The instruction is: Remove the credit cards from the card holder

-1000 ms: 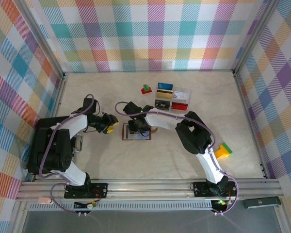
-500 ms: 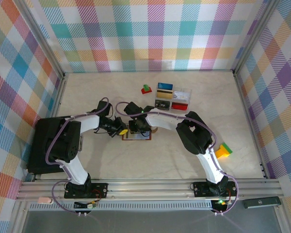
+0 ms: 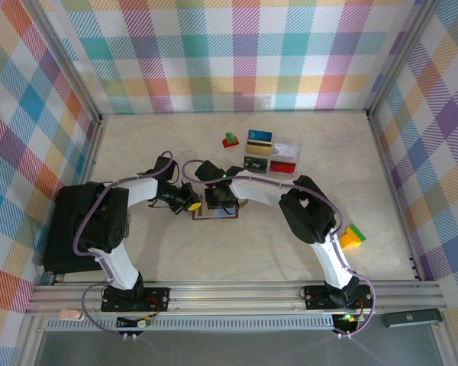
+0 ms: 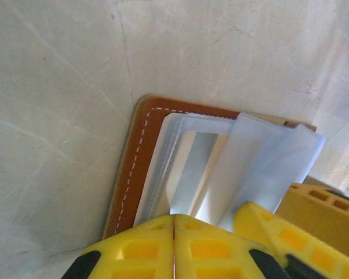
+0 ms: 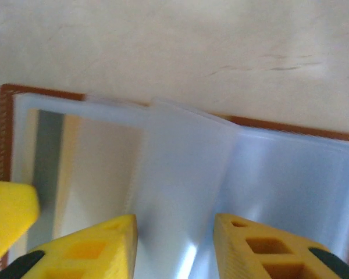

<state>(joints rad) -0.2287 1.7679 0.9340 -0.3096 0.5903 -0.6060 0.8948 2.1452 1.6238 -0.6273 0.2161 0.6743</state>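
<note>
The card holder (image 3: 217,213) lies open on the table, brown border up (image 4: 141,152) (image 5: 6,116), its clear sleeves fanned out. A pale yellow credit card (image 4: 189,168) (image 5: 87,163) with a grey stripe sits inside a sleeve. My left gripper (image 3: 191,205) (image 4: 174,216) is shut, with its tips at the near edge of that sleeve; whether they pinch anything I cannot tell. My right gripper (image 3: 218,200) (image 5: 174,224) is open, its fingers (image 5: 99,244) straddling a raised clear sleeve page (image 5: 180,174). The right gripper's finger (image 4: 267,229) also shows beside the left one.
A clear compartment box (image 3: 284,149) holding cards stands behind the wallet, with a red-and-green block (image 3: 230,140) to its left. A yellow-green block (image 3: 352,236) lies at the right. A black box (image 3: 65,232) sits by the left arm's base.
The left gripper has swung right from beside the wallet to its left edge. The right gripper has stayed over the wallet.
</note>
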